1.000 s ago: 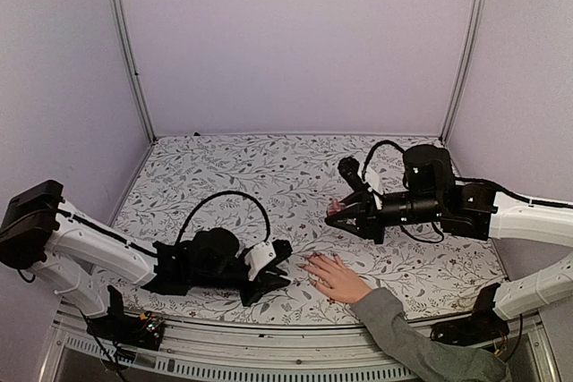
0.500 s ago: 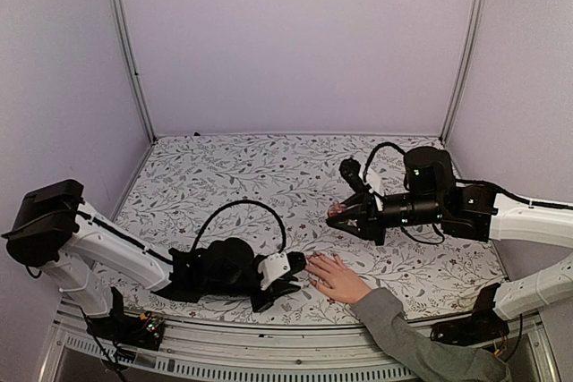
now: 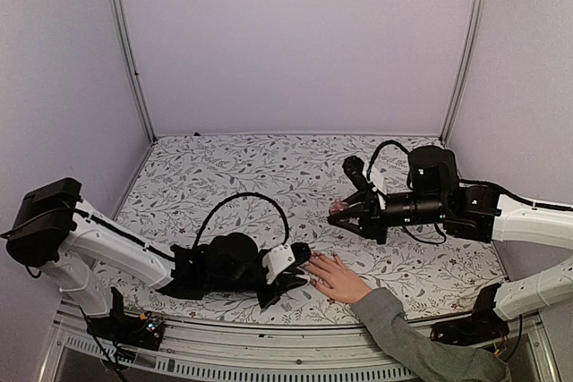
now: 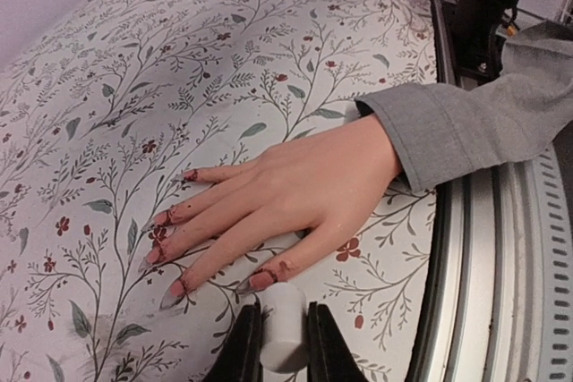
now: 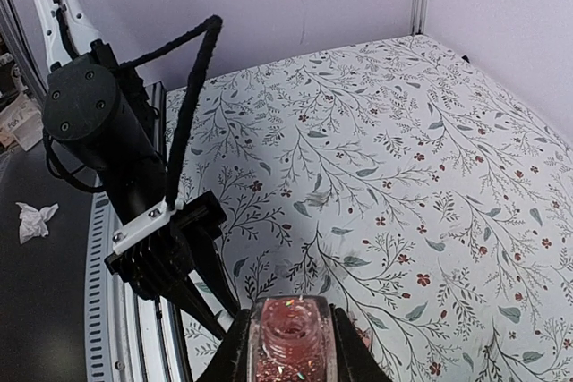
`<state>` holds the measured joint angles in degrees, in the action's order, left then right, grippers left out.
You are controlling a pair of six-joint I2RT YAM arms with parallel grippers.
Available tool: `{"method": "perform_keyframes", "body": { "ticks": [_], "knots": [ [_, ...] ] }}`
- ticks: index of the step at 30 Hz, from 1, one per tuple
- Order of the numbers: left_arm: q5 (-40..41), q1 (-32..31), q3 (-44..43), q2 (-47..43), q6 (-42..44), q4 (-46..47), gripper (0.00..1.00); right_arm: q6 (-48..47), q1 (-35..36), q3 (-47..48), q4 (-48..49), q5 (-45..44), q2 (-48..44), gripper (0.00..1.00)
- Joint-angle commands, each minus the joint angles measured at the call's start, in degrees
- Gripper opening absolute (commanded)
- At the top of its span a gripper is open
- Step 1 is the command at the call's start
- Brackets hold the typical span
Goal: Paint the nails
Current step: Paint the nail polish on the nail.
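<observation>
We are clamping the left gripper [image 4: 285,360] on a white brush handle [image 4: 284,324] just short of the thumb, the nails [image 4: 154,257] lying ahead-left on the hand [image 4: 295,190] flat on the table [image 4: 134,60], while the farther right gripper [image 5: 291,351] is clutching the polish bottle [image 5: 291,333].

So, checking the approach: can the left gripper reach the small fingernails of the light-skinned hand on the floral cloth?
Probably yes: left gripper, shut on a white cylinder, sits beside the thumb; nothing blocks the fingernails.

The desk [image 3: 233,172] carries a pale cloth [image 4: 179,60] printed with leafy sprigs and small red flowers. A light-skinned hand [image 4: 295,190] in a grey sleeve [image 4: 466,127] lies flat on it, near the front edge.
</observation>
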<state>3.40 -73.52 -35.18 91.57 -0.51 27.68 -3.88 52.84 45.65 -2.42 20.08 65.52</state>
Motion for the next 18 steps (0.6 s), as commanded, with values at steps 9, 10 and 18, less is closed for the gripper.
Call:
{"method": "perform_keyframes", "body": {
  "ticks": [9, 10, 18],
  "knots": [
    [7.4, -2.4, 7.7, -5.0, -23.6, 9.4, 0.00, 1.5, -0.2, -1.1, 1.9, 3.6, -1.9, 0.00],
    [8.9, -3.2, 8.4, -4.6, -24.6, 10.3, 0.00, 1.6, -0.3, -1.2, 1.9, 3.9, -2.0, 0.00],
    [14.9, -7.4, 7.8, 0.9, -29.6, 13.1, 0.00, 1.6, -0.3, -1.2, 3.5, 3.8, -3.1, 0.00]
  ]
}}
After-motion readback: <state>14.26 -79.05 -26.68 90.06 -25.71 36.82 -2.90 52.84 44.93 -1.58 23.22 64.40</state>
